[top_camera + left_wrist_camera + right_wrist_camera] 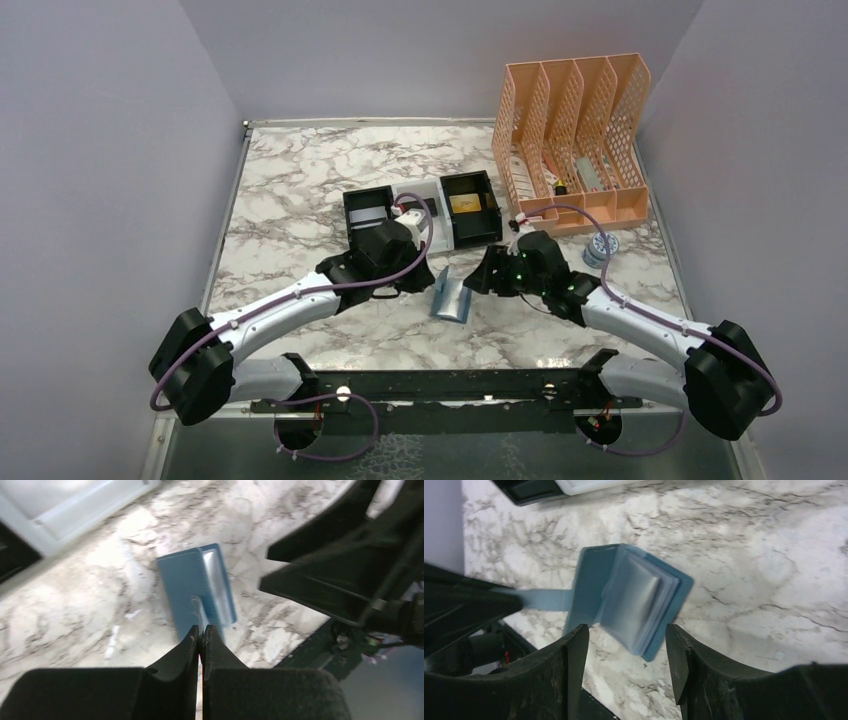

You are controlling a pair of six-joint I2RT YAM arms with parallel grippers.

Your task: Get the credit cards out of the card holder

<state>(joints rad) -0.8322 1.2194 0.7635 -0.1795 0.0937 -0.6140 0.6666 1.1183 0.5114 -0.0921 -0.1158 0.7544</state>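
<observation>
The left gripper (201, 631) pinches the card holder (591, 575) by its strap (546, 600). The right gripper (626, 631), spread, hovers above its silvery credit cards (636, 597).

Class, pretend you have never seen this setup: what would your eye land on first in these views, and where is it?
The blue card holder sits half open on the marble table between the two arms, with a silvery card showing inside. The left gripper is shut on its strap, and the right gripper hangs open around it. At the back right stands a peach file rack.
</observation>
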